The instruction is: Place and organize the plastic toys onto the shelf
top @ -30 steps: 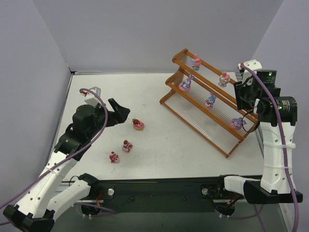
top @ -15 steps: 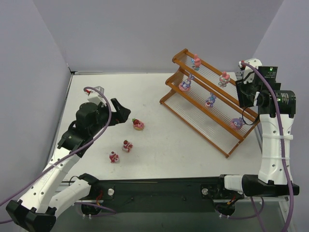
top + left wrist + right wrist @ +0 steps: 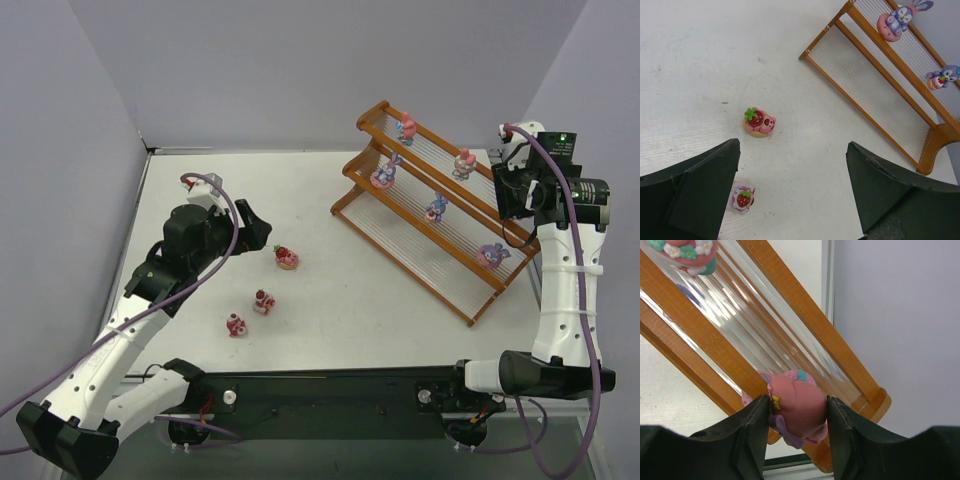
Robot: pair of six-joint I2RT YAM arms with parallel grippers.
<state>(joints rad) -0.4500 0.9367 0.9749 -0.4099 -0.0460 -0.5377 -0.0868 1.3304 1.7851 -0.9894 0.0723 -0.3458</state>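
Status: over the last second my right hand has shifted only slightly at the far right end of the shelf, beside the higher tiers. My left hand has barely moved, facing the strawberry toy on the surface. None of the loose toys has moved. My read is that the right side is lining up a placement and the left side the next pick.

Right hand: about half open and clamped on a pink toy, one finger pressed to each side. The toy hangs over the end of the shelf and doesn't look set down yet. I can't tell from the wrist view which tier is under it.

Left hand: spread as wide as it goes, gripping nothing and touching nothing. The strawberry toy lies ahead of the gap between the fingers. A second toy sits just beside one of them.

Count: five toys stand on the shelf, and the purple toy on the low tier is the one nearest my right hand. Three are on the surface, including a third toy closest to my base. One is in my grip. So it's past halfway, with four still to seat.
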